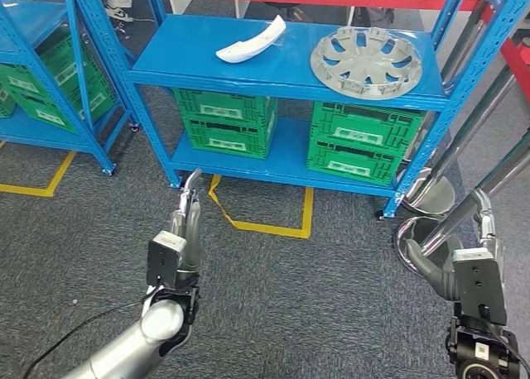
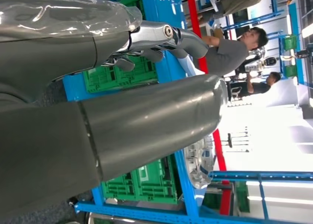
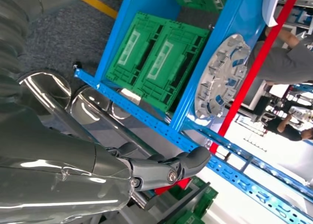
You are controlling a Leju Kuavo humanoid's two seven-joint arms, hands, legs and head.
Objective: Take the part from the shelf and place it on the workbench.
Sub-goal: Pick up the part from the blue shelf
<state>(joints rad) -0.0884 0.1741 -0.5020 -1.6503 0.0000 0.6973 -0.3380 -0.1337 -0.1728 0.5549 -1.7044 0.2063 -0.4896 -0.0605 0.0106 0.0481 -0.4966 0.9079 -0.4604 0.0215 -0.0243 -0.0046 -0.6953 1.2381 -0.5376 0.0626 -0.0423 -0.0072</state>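
Both hands hang free in front of the blue shelf, and the parts lie on it untouched.

You have the left hand [image 1: 186, 222] low at near left over the grey carpet, fingers stretched toward the shelf [image 1: 187, 52] and spread with nothing in them; the left wrist view shows its thumb [image 2: 147, 116] and fingers [image 2: 162, 38] apart. Your right hand [image 1: 460, 267] sits at near right beside the chrome stanchion bases [image 1: 431, 193], fingers loosely extended and grasping nothing. On the upper shelf board, far from both hands, the white curved part [image 1: 251, 40] lies left of centre and the silver wheel cover [image 1: 366, 60] lies flat to its right. Green crates [image 1: 226, 121] stand on the lower board beneath them.
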